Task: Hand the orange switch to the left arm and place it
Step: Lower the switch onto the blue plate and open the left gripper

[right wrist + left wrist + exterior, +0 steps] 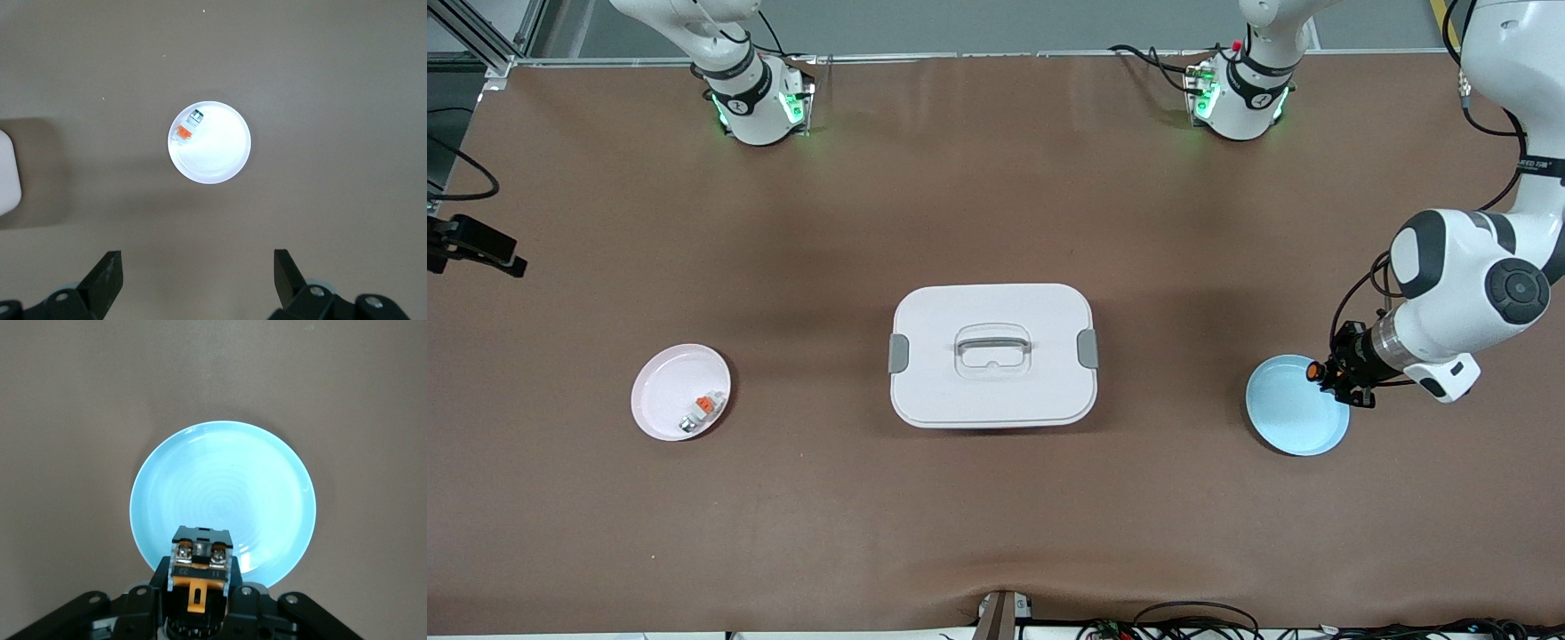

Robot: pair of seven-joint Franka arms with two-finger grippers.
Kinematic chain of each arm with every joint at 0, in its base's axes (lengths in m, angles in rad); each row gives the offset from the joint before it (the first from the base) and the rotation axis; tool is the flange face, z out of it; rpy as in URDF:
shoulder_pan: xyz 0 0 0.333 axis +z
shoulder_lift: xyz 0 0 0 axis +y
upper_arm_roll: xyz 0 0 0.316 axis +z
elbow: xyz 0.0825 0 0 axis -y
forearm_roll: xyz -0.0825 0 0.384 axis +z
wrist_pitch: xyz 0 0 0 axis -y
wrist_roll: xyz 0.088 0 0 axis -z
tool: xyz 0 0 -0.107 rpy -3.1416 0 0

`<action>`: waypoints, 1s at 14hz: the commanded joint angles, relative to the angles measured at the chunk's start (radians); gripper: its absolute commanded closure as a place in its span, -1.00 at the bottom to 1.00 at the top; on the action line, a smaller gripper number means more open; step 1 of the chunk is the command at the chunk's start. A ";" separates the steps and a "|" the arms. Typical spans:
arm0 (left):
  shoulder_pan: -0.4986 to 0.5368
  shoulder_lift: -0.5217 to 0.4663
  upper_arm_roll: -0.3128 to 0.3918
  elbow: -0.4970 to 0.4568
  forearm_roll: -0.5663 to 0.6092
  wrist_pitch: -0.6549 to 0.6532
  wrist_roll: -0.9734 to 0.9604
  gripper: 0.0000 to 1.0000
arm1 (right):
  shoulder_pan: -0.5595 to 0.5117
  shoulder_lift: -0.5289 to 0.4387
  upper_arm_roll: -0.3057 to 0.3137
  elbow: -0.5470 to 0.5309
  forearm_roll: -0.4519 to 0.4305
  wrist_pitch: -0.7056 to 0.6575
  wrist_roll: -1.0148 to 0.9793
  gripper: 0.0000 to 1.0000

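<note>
My left gripper (1327, 375) is shut on the orange switch (1314, 371) and holds it just above the rim of a light blue plate (1294, 416) at the left arm's end of the table. In the left wrist view the switch (200, 563) sits between the jaws over the plate (220, 480). My right gripper (197, 260) is open and empty, high over the table near a pink plate (223, 157); its fingers show at the left edge of the front view. The white lidded box (992, 354) stands mid-table between the two plates.
The pink plate (667, 391) at the right arm's end holds a small white-grey piece with an orange tab (703, 409), also seen in the right wrist view (189, 127). My black right gripper juts in at that table edge. The box's edge (7, 173) shows in the right wrist view.
</note>
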 commanded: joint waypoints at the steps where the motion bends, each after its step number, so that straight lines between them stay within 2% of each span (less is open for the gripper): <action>1: -0.028 0.017 0.032 0.015 0.026 0.028 -0.026 1.00 | -0.018 -0.021 0.003 -0.010 0.006 -0.017 -0.042 -1.00; 3: -0.091 0.032 0.103 0.030 0.035 0.034 -0.026 1.00 | 0.015 -0.036 -0.006 -0.022 0.006 -0.016 -0.032 -1.00; 4: -0.117 0.046 0.132 0.041 0.035 0.042 -0.028 1.00 | 0.043 -0.048 -0.031 -0.037 0.006 -0.011 -0.030 -1.00; 6: -0.139 0.075 0.149 0.059 0.035 0.057 -0.028 1.00 | 0.064 -0.056 -0.063 -0.051 0.012 -0.005 -0.028 -1.00; 8: -0.158 0.109 0.164 0.079 0.041 0.062 -0.046 1.00 | 0.069 -0.055 -0.065 -0.048 0.017 0.001 -0.028 -1.00; 11: -0.221 0.142 0.227 0.085 0.087 0.095 -0.098 1.00 | 0.084 -0.058 -0.057 -0.039 0.007 0.012 -0.027 -1.00; 14: -0.225 0.197 0.229 0.122 0.089 0.108 -0.106 1.00 | 0.086 -0.065 -0.052 -0.037 0.017 0.010 0.053 -1.00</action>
